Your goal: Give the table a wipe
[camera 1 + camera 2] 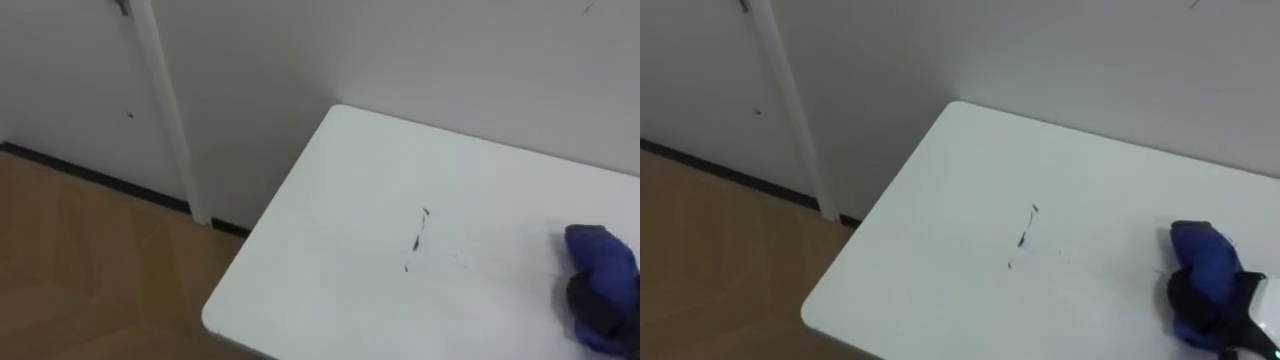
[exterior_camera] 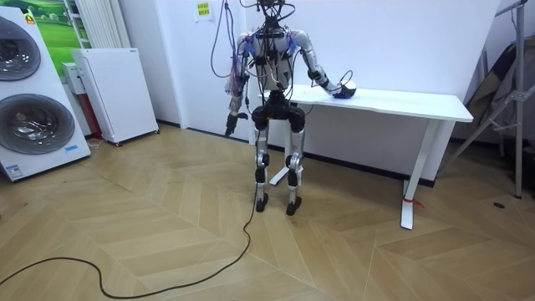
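Room view, left hand (image 2: pixel 230 127): hangs at side, fingers too small to tell
Right hand (image 1: pixel 1206 297): curled round blue cloth (image 1: pixel 1200 250)
Table (image 1: pixel 930 285): dark mark (image 1: pixel 1023 238)

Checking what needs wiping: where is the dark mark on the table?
In the eye views, the dark mark lies on the white table, left of the blue cloth in the right hand.

Counter (image 1: pixel 330 260): plain white; thin dark scribble marks (image 1: pixel 416 238) near middle.
Cloth (image 1: pixel 603 262): deep blue, unpatterned.
Right hand (image 1: pixel 1205 297): black, against blue of Cloth.
Wall (image 1: pixel 450 60): off-white, plain.
Skirting (image 1: pixel 90 175): black strip.
Floor (image 2: pixel 167 226): light brown wood, herringbone pattern.
Washing machines (image 2: pixel 33 125): white, grey round doors.
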Robot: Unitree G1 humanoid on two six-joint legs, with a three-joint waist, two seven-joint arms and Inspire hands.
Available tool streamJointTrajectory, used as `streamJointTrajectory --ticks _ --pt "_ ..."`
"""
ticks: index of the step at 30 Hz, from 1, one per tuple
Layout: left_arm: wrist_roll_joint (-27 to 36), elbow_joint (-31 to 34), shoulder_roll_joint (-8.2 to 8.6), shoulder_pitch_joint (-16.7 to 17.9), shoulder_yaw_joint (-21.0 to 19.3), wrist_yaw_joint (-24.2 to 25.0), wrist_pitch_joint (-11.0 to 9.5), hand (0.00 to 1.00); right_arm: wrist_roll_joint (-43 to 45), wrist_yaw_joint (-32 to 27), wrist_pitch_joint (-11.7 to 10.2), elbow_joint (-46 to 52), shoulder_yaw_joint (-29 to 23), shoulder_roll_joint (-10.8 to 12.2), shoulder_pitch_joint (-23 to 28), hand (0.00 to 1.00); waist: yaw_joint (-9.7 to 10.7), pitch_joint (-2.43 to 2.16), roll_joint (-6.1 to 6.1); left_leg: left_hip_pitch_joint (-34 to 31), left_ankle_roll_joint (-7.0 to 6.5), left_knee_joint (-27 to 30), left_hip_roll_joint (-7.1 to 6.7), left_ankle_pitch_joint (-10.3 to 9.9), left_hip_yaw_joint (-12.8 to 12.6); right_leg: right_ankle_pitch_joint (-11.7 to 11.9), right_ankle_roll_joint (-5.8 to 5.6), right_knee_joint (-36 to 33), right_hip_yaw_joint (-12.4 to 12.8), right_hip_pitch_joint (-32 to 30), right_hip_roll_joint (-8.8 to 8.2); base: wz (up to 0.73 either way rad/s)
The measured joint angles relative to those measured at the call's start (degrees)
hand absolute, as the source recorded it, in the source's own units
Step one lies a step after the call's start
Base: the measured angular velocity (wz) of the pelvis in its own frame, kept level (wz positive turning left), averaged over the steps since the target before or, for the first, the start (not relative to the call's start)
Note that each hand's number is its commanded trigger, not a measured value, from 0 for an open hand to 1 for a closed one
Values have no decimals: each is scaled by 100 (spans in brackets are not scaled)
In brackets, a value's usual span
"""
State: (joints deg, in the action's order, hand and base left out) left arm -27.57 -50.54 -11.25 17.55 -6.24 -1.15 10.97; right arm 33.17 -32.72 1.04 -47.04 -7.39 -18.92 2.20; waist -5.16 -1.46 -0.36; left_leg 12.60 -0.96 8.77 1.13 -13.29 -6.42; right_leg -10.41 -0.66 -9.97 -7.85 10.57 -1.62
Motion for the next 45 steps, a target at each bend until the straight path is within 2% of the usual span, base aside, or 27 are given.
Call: streamJointTrajectory --ticks 3,4,5,6,9,12,14,15,16,17,19,20,21,23,24,25,26,28,30,31,33,35,36,38,40,42,45 --pt "105 -313 115 -448 375 -89 48 0 180 495 603 890 752 283 -143 100 -238 14 11 -23 48 -19 87 -13 -170 79 85 -127 119 -271 108 -88" --pt "106 -468 151 -631 452 -128 66 0 382 819 828 1318 1194 537 -316 100 -371 26 5 -53 70 -13 132 -33 -173 109 132 -249 109 -440 156 -127" --pt "123 -591 158 -742 510 -154 74 0 508 994 940 1557 1490 672 -407 100 -438 30 -2 -80 77 -8 147 -37 -166 124 157 -309 49 -536 163 -130" --pt "209 -852 158 -990 658 -193 97 0 765 1306 1037 1861 2092 859 -682 100 -560 85 5 -129 101 43 181 -57 -145 152 204 -437 -194 -701 108 -90" --pt "331 -1009 197 -1431 967 -216 105 0 946 1825 937 1791 3065 1571 -1501 100 -699 251 11 -389 124 308 206 -131 -176 57 284 -837 -558 -1084 -28 -30" --pt "326 -905 219 -1491 911 -234 49 0 954 1905 625 1489 3256 1596 -1845 100 -969 292 31 -606 62 495 201 -166 -188 9 263 -1140 -532 -1411 -157 12" --pt "328 -869 128 -1281 802 -239 85 0 895 1756 495 1309 3074 1572 -1871 100 -960 288 93 -736 23 602 292 -183 -235 -7 86 -1305 -591 -1560 -231 20" --pt "331 -877 96 -1229 730 -230 118 0 788 1535 375 1132 2905 1492 -1841 100 -948 288 105 -866 18 761 338 -218 -262 -176 9 -1847 -874 -1690 -627 57" --pt "328 -879 64 -1233 664 -226 127 0 587 1202 300 926 2700 1417 -1704 100 -907 279 89 -910 27 867 352 -230 -312 -304 -133 -2334 -962 -1747 -1214 72" --pt "322 -868 48 -1241 633 -222 124 0 476 1039 255 821 2573 1385 -1643 100 -903 268 88 -915 42 875 389 -238 -352 -325 -204 -2429 -923 -1718 -1458 89" --pt "132 -822 -85 -1298 457 -195 108 0 18 393 19 373 2229 1217 -1469 100 -865 245 67 -924 240 977 749 -261 -812 -111 -404 -2063 -533 -1518 -1956 74" --pt "11 -785 -132 -1287 377 -192 110 0 -67 243 -62 278 2149 1163 -1393 100 -839 228 32 -925 299 995 830 -250 -904 15 -429 -1884 -497 -1460 -2041 66" --pt "-227 -769 -249 -1278 185 -192 128 0 -144 -14 -182 239 1958 1068 -1129 100 -756 187 -72 -934 425 1049 986 -225 -1021 377 -477 -1432 -490 -1291 -2140 68" --pt "-600 -763 -465 -1278 -45 -203 188 0 -145 -487 -296 238 1649 886 -572 100 -595 155 -258 -992 635 1280 1234 -256 -1069 1017 -512 -860 -536 -1035 -2060 60" --pt "-692 -762 -599 -1264 -128 -211 259 0 -170 -752 -301 232 1446 764 -263 100 -559 145 -350 -1000 807 1531 1410 -344 -1071 1473 -530 -738 -650 -1012 -1891 0" --pt "-687 -761 -600 -1163 -209 -218 283 0 -188 -879 -300 201 1269 589 -9 100 -557 73 -250 -982 989 1722 1633 -434 -1061 1180 -844 -778 -863 -941 -1723 -20" --pt "-682 -761 -595 -1133 -204 -218 287 0 -196 -922 -299 197 1221 506 85 100 -538 25 -219 -992 1075 1728 1747 -431 -1060 1055 -877 -759 -917 -929 -1611 -48" --pt "-483 -754 -499 -1222 -212 -289 270 0 -146 -948 -272 142 1089 232 107 100 -492 33 -194 -997 1338 1602 2069 -273 -1085 626 -901 -873 -1145 -1112 -1286 -59" --pt "-238 -756 -386 -1252 -162 -377 232 0 -88 -811 -201 83 1082 243 -46 100 -432 46 -164 -921 1296 1409 2209 -165 -861 416 -691 -1206 -1224 -1307 -1088 -45" --pt "-102 -761 -291 -1287 -47 -434 203 0 -92 -724 -147 95 1088 297 -94 100 -349 56 -193 -891 1154 1276 2206 -112 -647 253 -609 -1333 -1241 -1377 -1018 -18" --pt "32 -824 -118 -1328 82 -497 66 0 -73 -529 -60 225 1164 357 -245 100 -310 68 -216 -897 1050 1185 2200 -44 -595 52 -554 -1570 -1236 -1554 -968 -13" --pt "104 -847 15 -1303 108 -540 30 0 104 -297 146 344 1202 526 -507 100 -303 88 -213 -958 1046 1235 2157 -41 -595 -3 -456 -1620 -1123 -1705 -831 -27" --pt "99 -932 34 -1298 223 -560 54 0 148 -68 388 569 1249 642 -646 100 -285 99 -238 -1114 1008 1370 1992 -85 -591 48 -387 -1551 -1087 -1776 -796 -24" --pt "47 -1027 53 -1209 381 -580 80 0 372 351 552 833 1329 791 -795 100 -312 133 -258 -1359 846 1656 1445 -232 -549 237 -368 -1277 -862 -1772 -783 -21" --pt "97 -1006 98 -914 429 -636 200 0 813 1029 606 1209 1543 809 -1086 100 -494 183 -149 -1507 397 1591 708 -309 -592 605 -346 -767 -633 -1755 -698 -66" --pt "384 -970 114 -808 433 -703 408 0 1106 1174 607 1406 1752 907 -1173 100 -568 206 -66 -1540 337 1434 652 -285 -632 764 -353 -624 -608 -1748 -604 -36" --pt "621 -626 122 -480 470 -714 546 0 1117 1073 577 1383 1939 913 -1149 100 -644 167 -32 -1355 333 1071 529 -178 -694 665 -183 -656 -534 -1721 -439 -12"
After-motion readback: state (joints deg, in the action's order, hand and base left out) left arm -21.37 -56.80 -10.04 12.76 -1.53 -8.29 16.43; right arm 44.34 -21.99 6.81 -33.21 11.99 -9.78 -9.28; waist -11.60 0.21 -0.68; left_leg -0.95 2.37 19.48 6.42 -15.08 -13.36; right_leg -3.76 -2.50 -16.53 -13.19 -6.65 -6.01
